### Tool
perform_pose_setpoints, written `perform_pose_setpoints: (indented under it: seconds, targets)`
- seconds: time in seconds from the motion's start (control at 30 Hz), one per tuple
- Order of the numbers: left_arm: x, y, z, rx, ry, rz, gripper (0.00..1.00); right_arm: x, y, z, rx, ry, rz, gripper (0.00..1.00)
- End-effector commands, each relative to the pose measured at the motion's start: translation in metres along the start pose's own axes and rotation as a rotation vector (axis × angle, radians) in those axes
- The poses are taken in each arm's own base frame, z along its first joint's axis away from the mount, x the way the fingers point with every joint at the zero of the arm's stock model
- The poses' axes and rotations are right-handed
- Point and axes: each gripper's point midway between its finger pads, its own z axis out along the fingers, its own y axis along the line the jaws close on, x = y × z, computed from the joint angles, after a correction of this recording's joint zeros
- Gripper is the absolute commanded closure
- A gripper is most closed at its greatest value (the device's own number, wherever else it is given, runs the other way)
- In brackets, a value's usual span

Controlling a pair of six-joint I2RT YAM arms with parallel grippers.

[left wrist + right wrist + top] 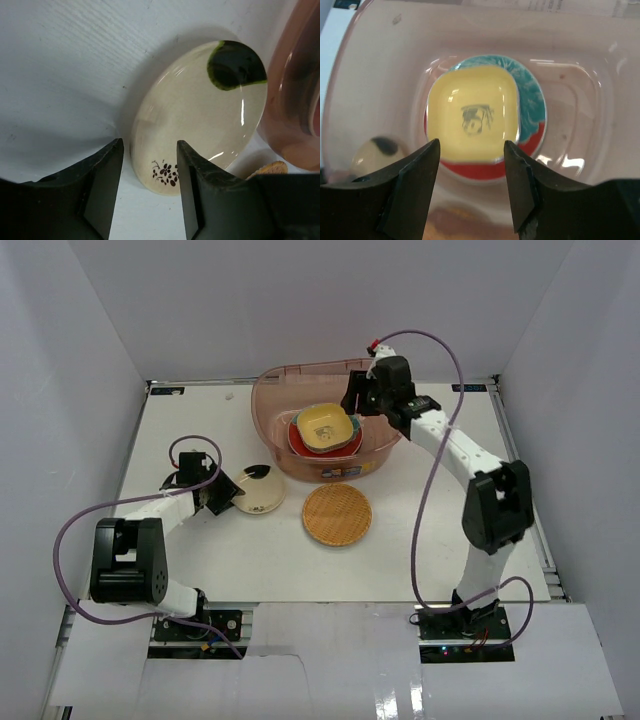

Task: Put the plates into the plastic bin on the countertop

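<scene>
While the left arm is lying bent low beside the cream plate (pixel 262 490), the right arm is reaching far over the plastic bin (pixel 268 425). Two plates, that one and the orange woven plate (pixel 337 513), are sitting on the countertop (pixel 250 560), and two are stacked inside the bin. Up close, the left gripper (pixel 150 185) is standing open astride the cream plate's rim. The right gripper (pixel 471 185) is hanging open above the yellow plate (pixel 470 120).

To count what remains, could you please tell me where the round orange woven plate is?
In the top view, the round orange woven plate lies on the white countertop, beside the translucent pinkish bin, right of the cream round plate.
</scene>
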Motion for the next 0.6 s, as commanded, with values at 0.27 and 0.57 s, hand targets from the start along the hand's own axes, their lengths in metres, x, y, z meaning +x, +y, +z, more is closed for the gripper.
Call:
perform_pose_setpoints:
  seconds: [0.27, 0.57]
  targets:
    - [0.002, 0.012, 0.003, -0.032, -0.01, -0.016, 0.53, 0.096, -0.012, -0.165, -0.085, -0.195, 0.152, 0.43]
    - [-0.008, 0.009, -0.007, -0.028, -0.067, 0.006, 1.0, 0.21, -0.02, -0.165, -0.142, 0.033, 0.345, 0.23]
